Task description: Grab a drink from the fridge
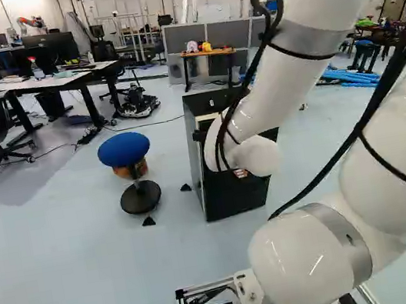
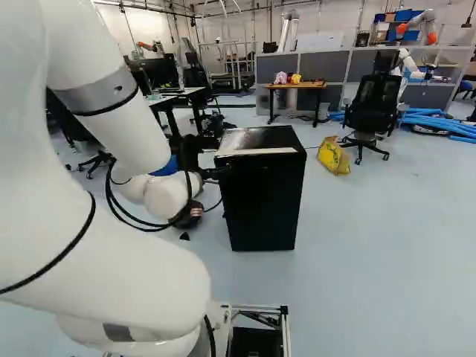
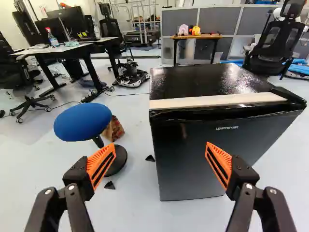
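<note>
Part of my gripper (image 2: 211,175) shows as dark pieces beside the white wrist, its fingertips hidden there. In the wrist view my gripper (image 3: 161,164) stands open, its orange-padded fingers wide apart with nothing held between them. Ahead of it is the small black fridge (image 3: 207,145), also seen as the black box (image 2: 264,197) right of the arm. Its door is closed, with a pale strip along the top front edge. The fingers show no contact with the door. No drink inside the fridge can be seen.
Left of the fridge stands a blue-topped stool (image 3: 83,122) on a round black foot, with small black wedges (image 3: 110,185) on the floor nearby. A bottle (image 3: 52,38) stands on the desk. Farther back are office chairs, a yellow bag (image 2: 333,155) and another robot (image 2: 407,63).
</note>
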